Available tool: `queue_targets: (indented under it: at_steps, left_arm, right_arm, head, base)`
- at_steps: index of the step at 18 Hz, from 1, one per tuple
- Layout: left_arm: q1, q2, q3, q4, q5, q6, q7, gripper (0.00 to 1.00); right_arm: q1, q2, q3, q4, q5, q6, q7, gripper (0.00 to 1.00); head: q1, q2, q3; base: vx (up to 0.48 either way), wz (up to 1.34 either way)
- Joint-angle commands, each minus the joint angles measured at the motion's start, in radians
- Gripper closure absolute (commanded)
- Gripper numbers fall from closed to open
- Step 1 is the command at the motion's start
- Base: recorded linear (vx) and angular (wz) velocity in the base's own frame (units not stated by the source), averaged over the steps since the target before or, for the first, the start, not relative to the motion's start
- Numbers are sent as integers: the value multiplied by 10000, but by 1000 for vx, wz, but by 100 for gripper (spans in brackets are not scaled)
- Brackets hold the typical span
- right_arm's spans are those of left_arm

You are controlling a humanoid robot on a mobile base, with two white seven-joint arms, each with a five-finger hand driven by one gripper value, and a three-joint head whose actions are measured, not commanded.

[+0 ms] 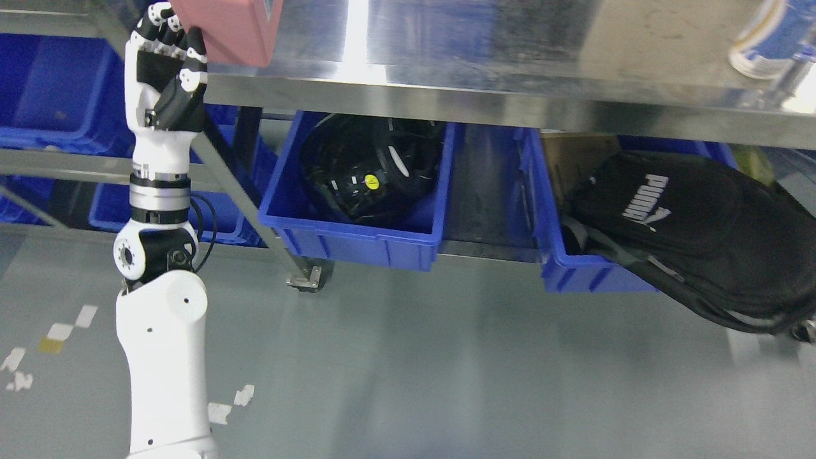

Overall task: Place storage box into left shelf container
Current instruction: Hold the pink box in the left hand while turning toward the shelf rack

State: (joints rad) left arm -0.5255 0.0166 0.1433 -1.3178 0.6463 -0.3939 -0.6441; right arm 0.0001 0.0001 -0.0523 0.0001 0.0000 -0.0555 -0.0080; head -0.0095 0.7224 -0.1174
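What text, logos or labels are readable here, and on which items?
"PUMA" in white, with the logo, seen upside down: on the black backpack hanging out of the right blue bin.
Yellow round sticker on the black helmet: mark too small to read.
Can at top right: print blurred, unreadable.

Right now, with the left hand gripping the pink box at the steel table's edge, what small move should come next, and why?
Probably carry the pink storage box leftward off the steel table. The left hand already has its fingers on it, and the blue shelf container sits to the left, lower down.
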Motion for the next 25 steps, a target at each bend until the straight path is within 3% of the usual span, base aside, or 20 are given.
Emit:
queue_targets:
  at_steps: [1,12,20,25]
  left_arm:
    - [2873,9,-1217,-3619,655,-753,91,98]
    - [5085,9,-1433,-3497,639,-1966,91,98]
    - [5316,9,-1387,-3481,639,-1982,60,97]
    - [5531,9,-1448,-3481,639,-1982,45,97]
  right_arm:
    - [-47,-175,1,-175,-215,64,49,0]
    - [-32,-175,1,-175,-215,64,49,0]
    - [-47,-175,1,-175,-215,64,64,0]
    - [-32,-175,1,-175,-215,64,64,0]
  head:
    - [0,0,0]
    - [0,9,0]
    - [0,12,0]
    - [0,12,0]
  base:
    - [51,727]
    - [239,1311]
    - [662,1274]
    - [719,419]
